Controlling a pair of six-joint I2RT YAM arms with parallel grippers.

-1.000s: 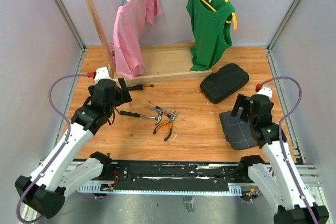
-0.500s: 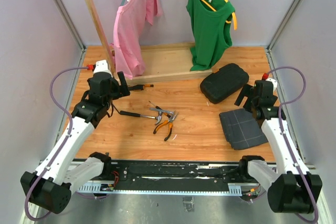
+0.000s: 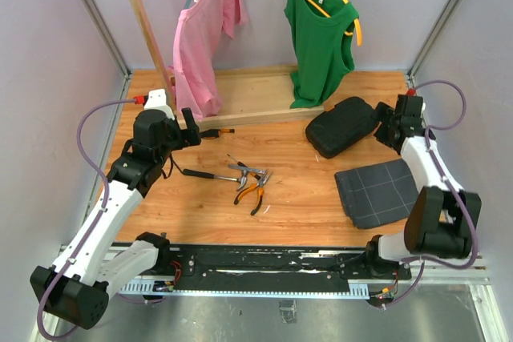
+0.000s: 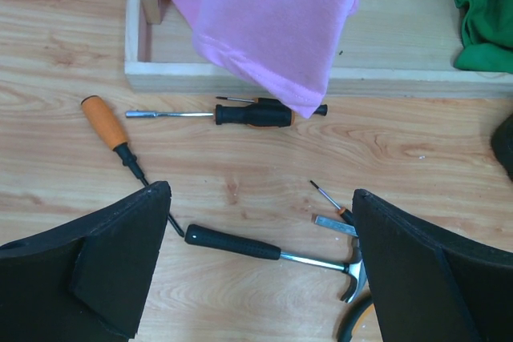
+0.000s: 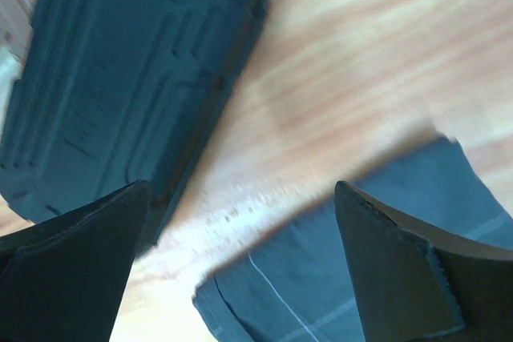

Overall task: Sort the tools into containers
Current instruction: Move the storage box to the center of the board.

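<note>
The black tool case lies shut at the back right; it fills the upper left of the right wrist view. The tools lie loose mid-table: black-handled hammer, a straight silver tool, orange-handled pliers, a black-and-orange screwdriver, an orange-handled screwdriver and a small screwdriver. My left gripper is open and empty above the hammer's handle. My right gripper is open and empty, hovering by the case's right end.
A dark grey flat mat lies in front of the case. A wooden clothes rack base runs along the back, with a pink shirt and a green top hanging over it.
My right arm has swung away from over the grey mat, back and slightly down to the case's right end. My left gripper has shifted slightly toward the back.
</note>
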